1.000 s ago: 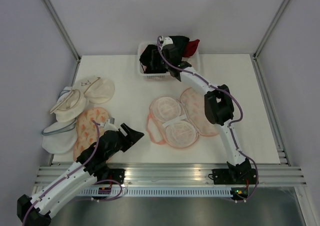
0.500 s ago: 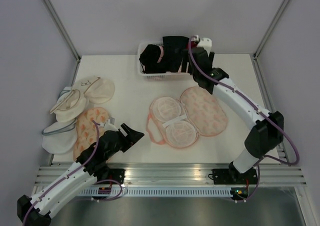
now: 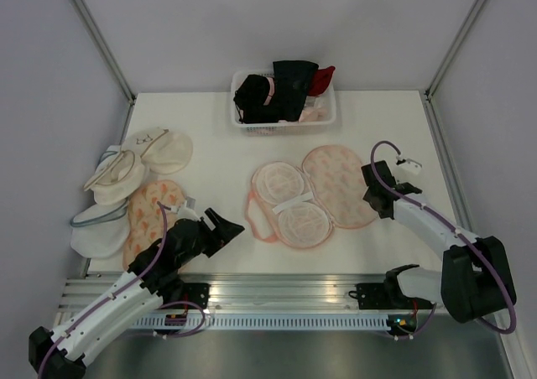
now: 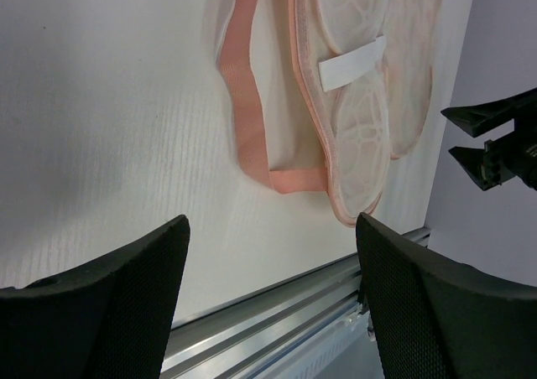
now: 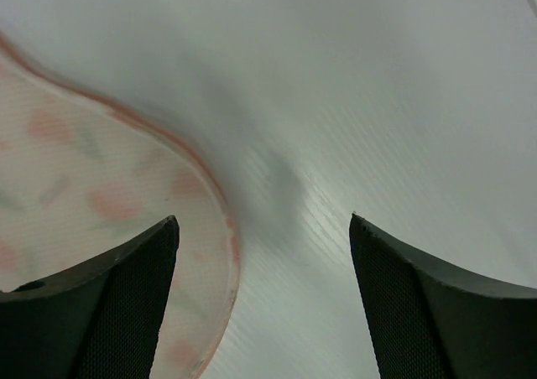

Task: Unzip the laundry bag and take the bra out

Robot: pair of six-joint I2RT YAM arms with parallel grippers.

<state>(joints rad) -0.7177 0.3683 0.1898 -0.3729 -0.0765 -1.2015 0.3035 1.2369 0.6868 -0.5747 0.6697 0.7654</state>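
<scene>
Withdrawn from the basket at the far edge, the right gripper [image 3: 375, 184] is now positioned low over the right rim of the laundry bag [image 3: 317, 196]. Its jaws are set wide apart and nothing is held. Nearest the bases, the left gripper [image 3: 225, 226] is likewise spread wide and empty, directed toward the pink zipper edging [image 4: 250, 136]. The bag is laid open flat at the middle of the table [image 3: 210, 136], its two halves side by side. Farther back, the bra [image 3: 252, 94], black with a pink strap, is lodged in the white basket [image 3: 285, 128] among other garments [image 3: 294, 75]
</scene>
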